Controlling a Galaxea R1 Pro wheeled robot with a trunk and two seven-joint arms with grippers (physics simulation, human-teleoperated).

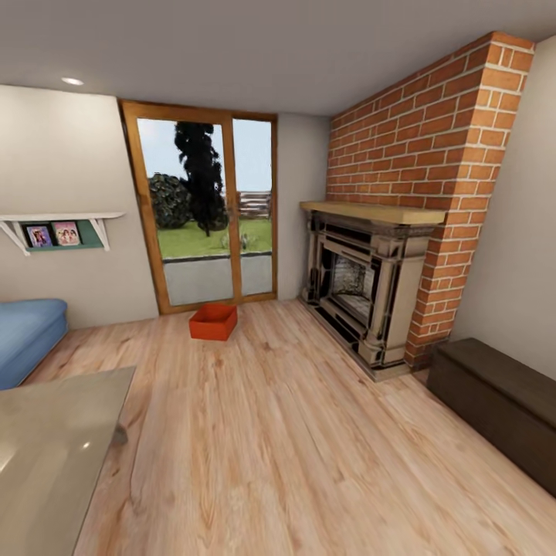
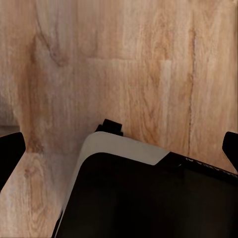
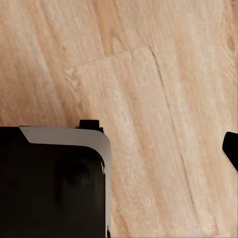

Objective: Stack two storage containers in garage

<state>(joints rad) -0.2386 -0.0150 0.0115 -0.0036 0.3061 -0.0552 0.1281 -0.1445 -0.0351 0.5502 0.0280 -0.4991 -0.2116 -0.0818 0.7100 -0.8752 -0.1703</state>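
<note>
My left gripper (image 2: pixel 119 148) hangs over the wood-plank floor (image 2: pixel 129 64), its dark fingertips (image 2: pixel 11 151) spread wide to both edges of the wrist view with nothing between them. My right gripper points down at the same planks (image 3: pixel 148 99); one dark fingertip (image 3: pixel 231 148) shows at the edge, so I cannot tell whether it is open. A black and grey part of my own body (image 3: pixel 52 183) sits below each wrist.

From my head, one orange-red storage container (image 1: pixel 213 321) rests on the floor at about 11 o'clock, just before the glass garden doors (image 1: pixel 202 208). The stone fireplace (image 1: pixel 363 289) and brick chimney (image 1: pixel 432 147) stand at 1 o'clock, a dark bench (image 1: pixel 502 398) at 3, a glass table (image 1: pixel 46 455) at 10, a blue sofa (image 1: pixel 27 336) at 9.
</note>
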